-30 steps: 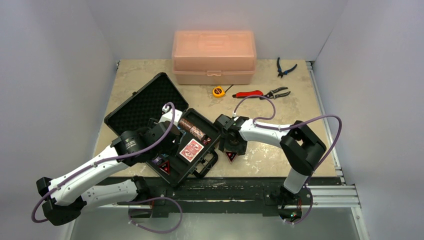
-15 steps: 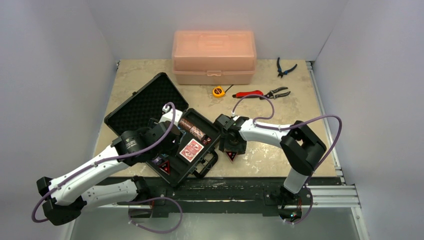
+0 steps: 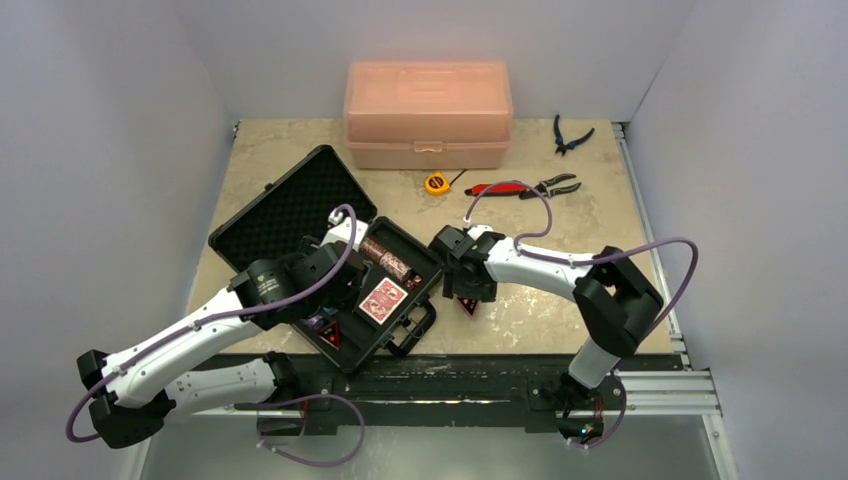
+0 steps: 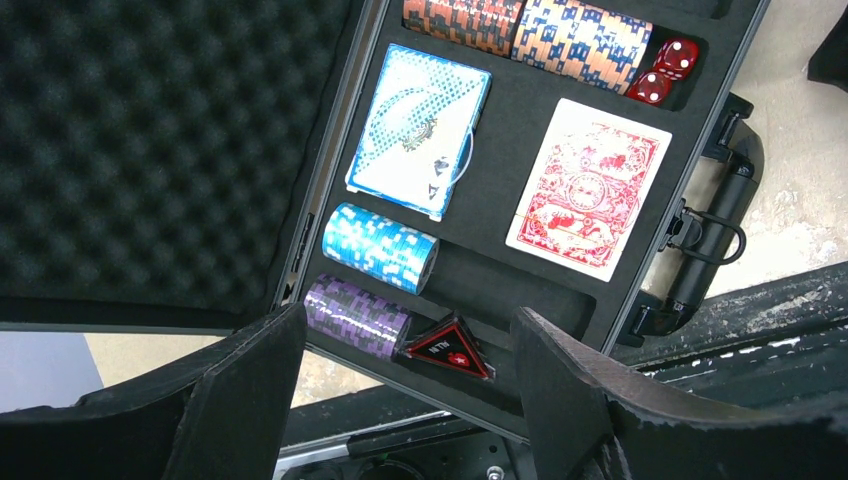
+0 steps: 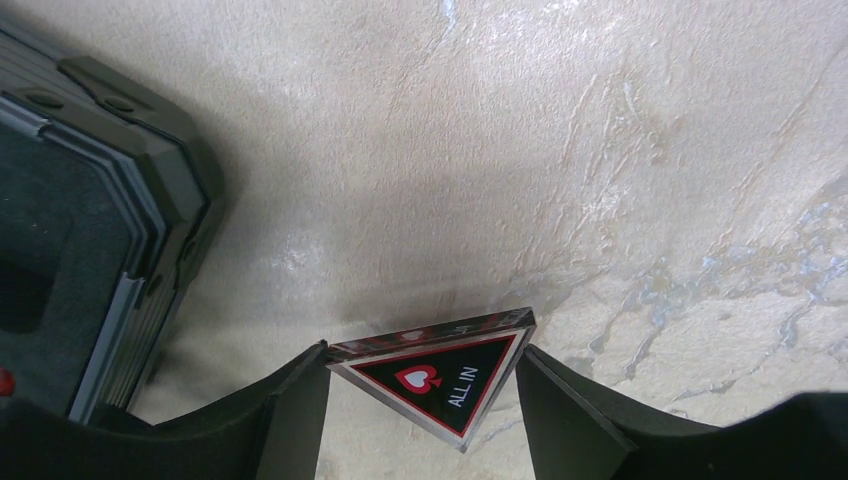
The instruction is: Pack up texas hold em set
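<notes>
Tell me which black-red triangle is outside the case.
The triangle gripped between the right gripper's fingers, over the table beside the case; the other triangle lies packed in the case next to the purple chip stack.

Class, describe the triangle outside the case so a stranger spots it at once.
Find the open black case. Just right of it, the right gripper pinches a black-red triangle over the table. Its twin lies inside the case, beside purple chips.
</notes>
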